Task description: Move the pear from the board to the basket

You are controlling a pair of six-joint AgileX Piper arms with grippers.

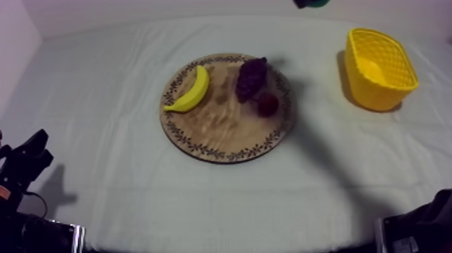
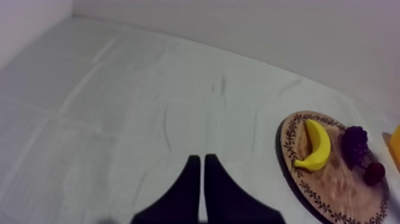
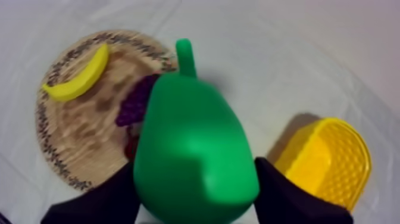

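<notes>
As right hand [image 3: 194, 177] clasps it, pear [image 3: 190, 140] aloft, basket [image 3: 297, 152] nearby.

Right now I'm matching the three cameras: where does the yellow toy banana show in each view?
Top view: yellow toy banana on the left part of the round wooden board, left of the purple grapes.
Left wrist view: banana on the board, beside the grapes.
Right wrist view: banana on the board, beyond the green toy pear.
Shared landmark: the board's patterned rim.

Slanted overhead, two wrist views, board [image 1: 222, 128] shared
</notes>
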